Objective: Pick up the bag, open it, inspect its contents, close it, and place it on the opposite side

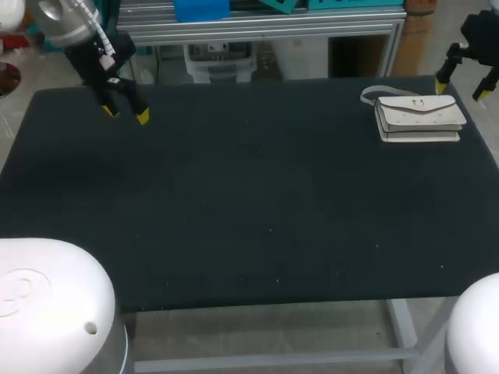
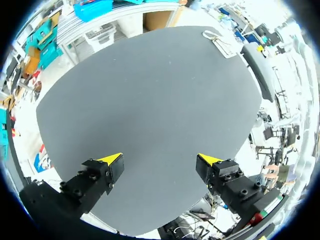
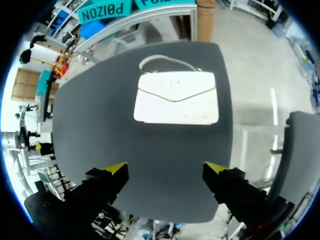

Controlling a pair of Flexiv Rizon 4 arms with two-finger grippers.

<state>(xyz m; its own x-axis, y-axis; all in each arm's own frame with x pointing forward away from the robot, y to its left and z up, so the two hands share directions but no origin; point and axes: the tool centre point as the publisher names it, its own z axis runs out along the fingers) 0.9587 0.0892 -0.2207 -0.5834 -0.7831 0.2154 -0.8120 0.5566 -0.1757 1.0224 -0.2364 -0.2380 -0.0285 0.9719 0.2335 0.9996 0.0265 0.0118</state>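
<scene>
A white handbag (image 1: 419,117) with a flap and a thin strap lies flat at the far right of the black table (image 1: 249,202). My right gripper (image 1: 461,84) hangs open just beyond and to the right of it, above the table's far right corner. In the right wrist view the handbag (image 3: 176,98) lies ahead of the open right gripper (image 3: 165,169), with nothing between the fingers. My left gripper (image 1: 125,114) is open over the far left corner. Seen from the left wrist, the left gripper (image 2: 159,160) is empty and the handbag (image 2: 221,43) is far off across the table.
A grey metal frame rail (image 1: 257,23) runs along behind the table's far edge. Two white arm bases (image 1: 54,304) stand at the near corners.
</scene>
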